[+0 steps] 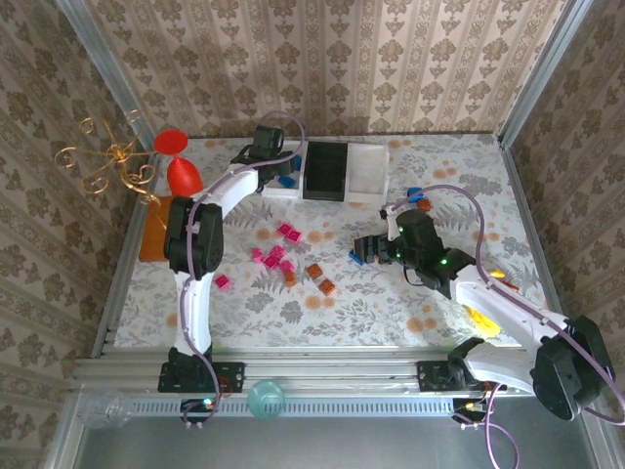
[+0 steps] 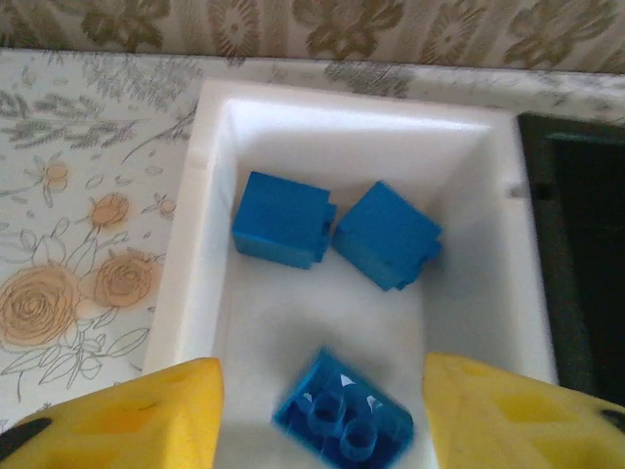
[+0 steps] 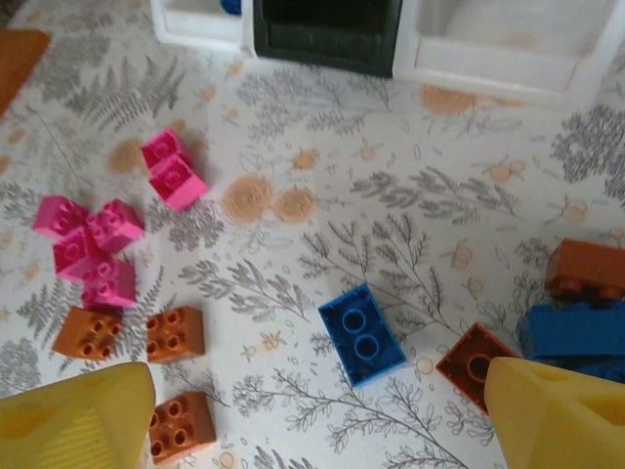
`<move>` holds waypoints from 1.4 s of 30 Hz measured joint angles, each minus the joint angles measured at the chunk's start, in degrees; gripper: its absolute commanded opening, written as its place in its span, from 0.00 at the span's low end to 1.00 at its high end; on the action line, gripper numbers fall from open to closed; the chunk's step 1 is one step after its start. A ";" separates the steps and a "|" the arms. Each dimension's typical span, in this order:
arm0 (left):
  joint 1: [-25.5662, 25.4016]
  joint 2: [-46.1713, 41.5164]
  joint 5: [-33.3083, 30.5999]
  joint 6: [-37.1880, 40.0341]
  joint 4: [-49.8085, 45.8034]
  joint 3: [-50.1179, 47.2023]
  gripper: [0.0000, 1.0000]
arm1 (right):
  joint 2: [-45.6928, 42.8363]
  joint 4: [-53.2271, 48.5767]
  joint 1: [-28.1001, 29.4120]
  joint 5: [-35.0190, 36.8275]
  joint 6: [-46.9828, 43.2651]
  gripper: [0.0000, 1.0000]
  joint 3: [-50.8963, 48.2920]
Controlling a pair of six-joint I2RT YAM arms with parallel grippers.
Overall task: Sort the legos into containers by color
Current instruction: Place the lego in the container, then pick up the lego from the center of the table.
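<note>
Nearest the bases, the right gripper [image 3: 320, 391] hangs low over the bench [image 1: 391, 303] with its jaws spread wide and nothing in them. It brackets a loose blue brick [image 3: 361, 335] lying studs down, probably lined up as the next pick. At its 9 o'clock the pink bricks [image 3: 88, 239] and orange-brown bricks [image 3: 176, 332] wait unsorted, with bare bench between them and the blue one. A lone orange-brown brick [image 3: 474, 362] just beside the 3 o'clock finger could get nudged. At 12 o'clock, along the far edge, the left white bin [image 2: 190, 254], black bin [image 1: 325, 171] and right white bin [image 1: 369, 168] stand side by side. The left gripper [image 2: 320, 366] hovers over the left white bin, jaws partly apart and gripping nothing. An askew blue brick [image 2: 342, 420] sits between the fingers with gaps either side, near two blue bricks [image 2: 283, 220] inside. The walls are close, so straight up looks the safest exit.
</note>
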 measured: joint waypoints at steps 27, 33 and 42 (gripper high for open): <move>-3.69 -51.17 10.45 -7.41 16.20 -57.75 0.75 | 36.15 -9.60 4.31 7.21 -6.29 0.49 18.69; -3.69 -51.60 10.25 -7.43 16.15 -59.32 0.75 | 36.59 -9.40 5.35 7.13 -6.16 0.36 18.80; -3.63 -52.19 10.16 -7.74 16.59 -60.33 0.76 | 35.95 -3.21 5.07 -2.32 -2.34 0.32 22.82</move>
